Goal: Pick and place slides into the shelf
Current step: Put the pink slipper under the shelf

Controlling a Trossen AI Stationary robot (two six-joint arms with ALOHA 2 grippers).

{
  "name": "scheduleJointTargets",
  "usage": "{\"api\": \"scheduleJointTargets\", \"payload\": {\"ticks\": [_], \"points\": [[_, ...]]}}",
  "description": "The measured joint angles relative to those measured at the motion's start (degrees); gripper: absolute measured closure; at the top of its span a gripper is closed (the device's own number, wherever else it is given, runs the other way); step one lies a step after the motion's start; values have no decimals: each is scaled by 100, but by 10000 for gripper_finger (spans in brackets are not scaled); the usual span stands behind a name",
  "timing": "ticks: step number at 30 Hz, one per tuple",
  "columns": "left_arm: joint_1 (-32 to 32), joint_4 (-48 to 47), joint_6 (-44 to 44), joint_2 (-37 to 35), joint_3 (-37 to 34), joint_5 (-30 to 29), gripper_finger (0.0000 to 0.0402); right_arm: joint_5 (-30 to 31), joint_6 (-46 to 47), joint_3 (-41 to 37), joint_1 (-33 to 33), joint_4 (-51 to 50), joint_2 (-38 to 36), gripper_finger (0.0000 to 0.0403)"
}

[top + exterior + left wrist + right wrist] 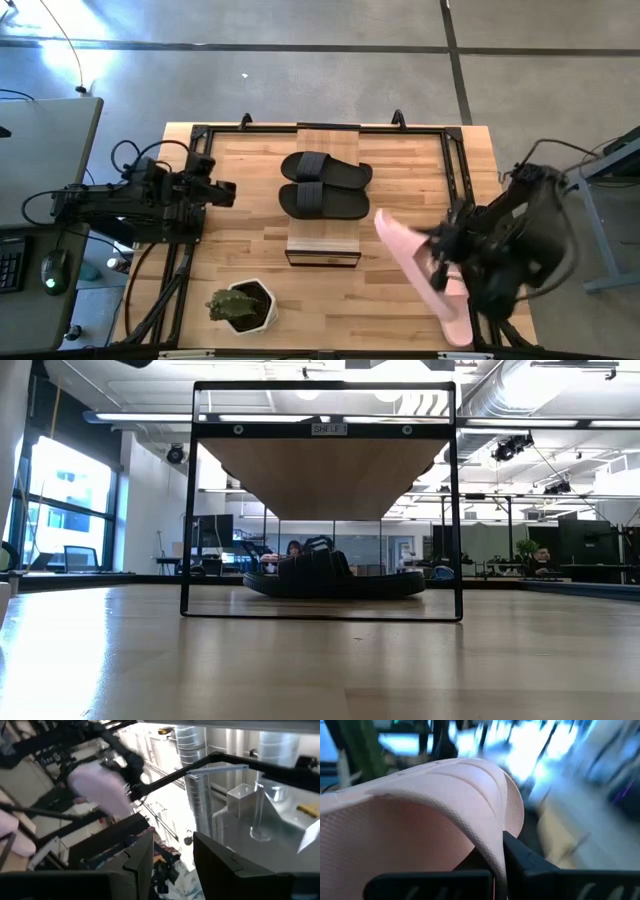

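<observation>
our right gripper (440, 268), clamped on pale pink foam slide (415, 262), holds it pointing toward light-wood shelf (323, 240); left gripper (226, 192) apart, idle.

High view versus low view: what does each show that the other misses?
Only the high view shows the right gripper shut on the pale pink slide sandal, lifted over the table's right side, the left gripper waiting at the left edge, and the potted green plant near the front edge. Only the low view shows the thin black metal frame from the side and the room behind it. Both show the light-wood shelf and the matte black slides already in it, on the lower tier in the low view.
</observation>
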Motion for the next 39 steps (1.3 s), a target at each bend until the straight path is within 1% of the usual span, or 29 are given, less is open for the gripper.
{"api": "scheduleJointTargets", "payload": {"ticks": [2,3,5,6,8,10,12,14,16,20,22,24,26,28,31,35,39], "points": [[0,-183,-318,0,27,1,280,509,-1429,557,-124,205,-1,402],[0,-311,-509,0,32,7,280,583,-2270,799,-257,401,-1,402],[0,-588,-894,6,60,71,280,426,-3808,1207,-643,930,-1,403],[0,-686,-1095,28,63,119,280,185,-4516,1357,-883,1226,-1,403],[0,-789,-1415,87,66,298,280,-578,-5774,1543,-1427,1835,-1,403],[0,-805,-1691,136,65,432,280,-1587,-6837,1590,-2003,2424,4,403],[-2,-800,-1908,159,65,449,280,-2647,-7638,1548,-2546,2962,16,403],[-2,-785,-1964,155,67,448,280,-3429,-8322,1524,-3028,3203,104,403],[0,-785,-1981,155,67,448,280,-3779,-8879,1515,-3353,3242,277,403],[0,-785,-2149,155,67,440,280,-3980,-9982,1506,-3868,3417,781,403],[0,-775,-2290,205,68,344,280,-4172,-10460,1502,-4073,3701,1041,403],[0,-766,-2458,290,72,191,280,-4572,-10744,1502,-4274,4081,1276,403],[2,-761,-2574,392,72,80,280,-5068,-10884,1502,-4464,4409,1467,403],[4,-719,-2710,501,72,56,280,-5377,-10974,1502,-4622,4558,1629,403],[3,-614,-2815,619,72,-141,280,-5483,-11020,1502,-4765,4430,1846,403],[4,-509,-2693,712,72,-764,280,-5584,-11107,1502,-4813,4210,1989,403],[4,-780,-2625,713,72,-837,279,-5642,-11206,1502,-4792,4073,2041,403]]}}
